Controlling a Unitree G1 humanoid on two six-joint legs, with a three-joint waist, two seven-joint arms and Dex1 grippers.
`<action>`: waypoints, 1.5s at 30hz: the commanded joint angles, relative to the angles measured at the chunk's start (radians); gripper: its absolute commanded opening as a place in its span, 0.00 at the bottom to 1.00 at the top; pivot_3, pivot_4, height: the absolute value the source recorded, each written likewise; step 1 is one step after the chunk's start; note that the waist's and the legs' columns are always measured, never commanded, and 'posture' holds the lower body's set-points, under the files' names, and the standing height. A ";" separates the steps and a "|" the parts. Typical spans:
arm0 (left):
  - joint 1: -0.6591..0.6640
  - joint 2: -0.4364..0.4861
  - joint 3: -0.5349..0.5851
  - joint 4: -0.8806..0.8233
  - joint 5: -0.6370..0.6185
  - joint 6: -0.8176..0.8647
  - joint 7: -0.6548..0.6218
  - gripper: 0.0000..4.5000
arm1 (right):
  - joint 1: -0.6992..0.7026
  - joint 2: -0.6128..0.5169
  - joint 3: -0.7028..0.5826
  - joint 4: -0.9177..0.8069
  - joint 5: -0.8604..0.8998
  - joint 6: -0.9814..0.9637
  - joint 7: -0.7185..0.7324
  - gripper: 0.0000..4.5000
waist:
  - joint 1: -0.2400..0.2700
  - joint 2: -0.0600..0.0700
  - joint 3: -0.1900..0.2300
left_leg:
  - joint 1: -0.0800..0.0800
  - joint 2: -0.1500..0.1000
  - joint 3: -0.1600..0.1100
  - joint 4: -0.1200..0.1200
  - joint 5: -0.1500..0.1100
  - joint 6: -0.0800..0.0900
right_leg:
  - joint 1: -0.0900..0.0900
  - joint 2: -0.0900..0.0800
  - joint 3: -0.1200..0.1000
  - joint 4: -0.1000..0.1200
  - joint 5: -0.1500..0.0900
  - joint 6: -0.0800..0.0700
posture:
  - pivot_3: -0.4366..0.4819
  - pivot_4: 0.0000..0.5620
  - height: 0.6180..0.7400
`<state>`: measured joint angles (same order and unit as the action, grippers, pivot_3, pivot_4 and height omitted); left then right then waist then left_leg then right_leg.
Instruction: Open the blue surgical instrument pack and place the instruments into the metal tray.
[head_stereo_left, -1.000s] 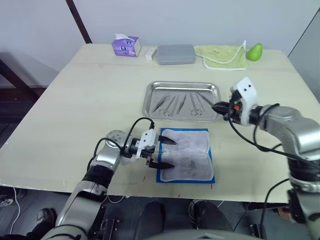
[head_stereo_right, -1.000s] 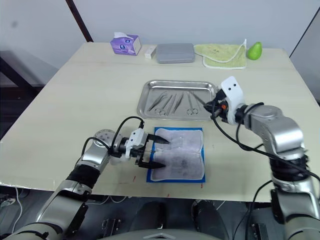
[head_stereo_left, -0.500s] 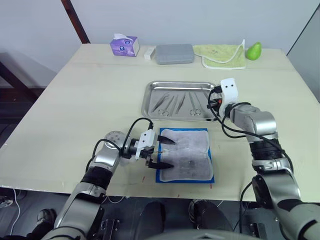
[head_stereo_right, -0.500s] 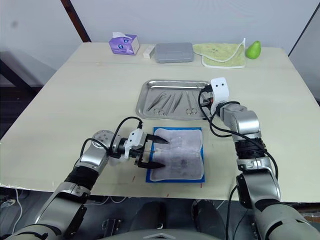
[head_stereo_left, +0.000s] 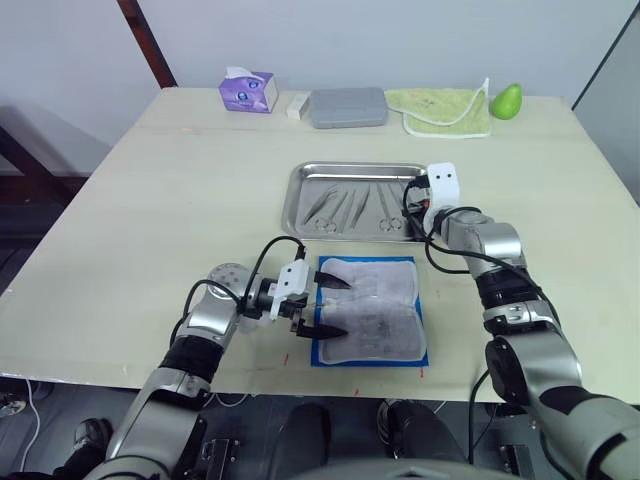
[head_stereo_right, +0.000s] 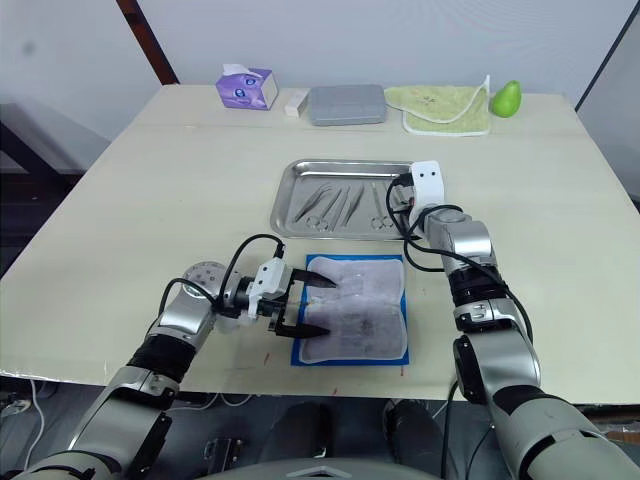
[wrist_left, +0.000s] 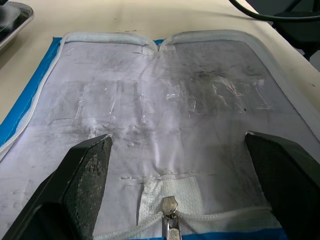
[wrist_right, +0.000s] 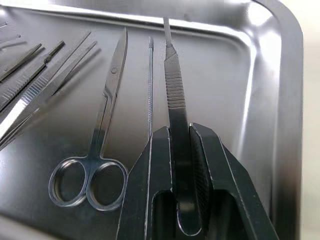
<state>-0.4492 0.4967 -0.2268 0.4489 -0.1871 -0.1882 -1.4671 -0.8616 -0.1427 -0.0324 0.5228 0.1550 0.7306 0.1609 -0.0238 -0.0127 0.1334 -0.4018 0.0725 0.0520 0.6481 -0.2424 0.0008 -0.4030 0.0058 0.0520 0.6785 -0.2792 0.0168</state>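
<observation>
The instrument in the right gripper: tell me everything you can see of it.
The instrument is a slim, flat, silvery-dark metal handle with a ribbed grip section and a narrow tapering tip. The right gripper is shut on its back end, its two black fingers pressing its sides. It points out over the metal tray, beside a thin probe and ring-handled scissors. Whether its tip touches the tray floor cannot be told.

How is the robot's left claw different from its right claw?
The left claw is wide open and holds nothing, while the right claw is pinched shut on a thin metal tool. The left claw sits over the opened blue pack; the right claw is over the metal tray. Both have two black fingers.
</observation>
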 joint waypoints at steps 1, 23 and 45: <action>0.038 0.008 -0.029 0.036 0.034 0.033 0.008 1.00 | -0.037 0.003 0.000 -0.006 -0.012 -0.034 0.004 0.22 | -0.002 0.000 0.000 | 0.000 0.000 0.000 0.000 0.000 0.000 | 0.000 0.000 0.000 0.000 0.000 0.000 | 0.48 0.27 1.00; 0.131 -0.031 0.218 -0.392 -0.328 0.412 0.220 1.00 | 0.395 -0.129 -0.001 -0.694 0.249 -0.365 0.544 0.72 | -0.014 -0.002 0.006 | -0.014 0.001 -0.004 0.001 0.000 0.000 | -0.010 0.000 -0.006 -0.001 0.000 0.001 | 0.48 0.27 1.00; 0.595 0.097 0.619 -0.707 -0.556 0.625 0.466 1.00 | 0.901 -0.518 -0.234 -0.841 0.457 -0.493 0.962 0.99 | -0.009 -0.010 0.020 | -0.012 0.000 -0.005 0.002 0.000 0.000 | -0.008 -0.003 -0.006 -0.001 0.000 0.001 | 0.48 0.27 1.00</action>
<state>0.1373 0.5828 0.3415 -0.2251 -0.7121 0.4466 -1.0038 0.0299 -0.6480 -0.2132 -0.2725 0.5712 0.2631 1.1034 -0.0329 -0.0225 0.1530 -0.4142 0.0729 0.0474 0.6499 -0.2424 0.0004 -0.4116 0.0030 0.0463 0.6778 -0.2795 0.0176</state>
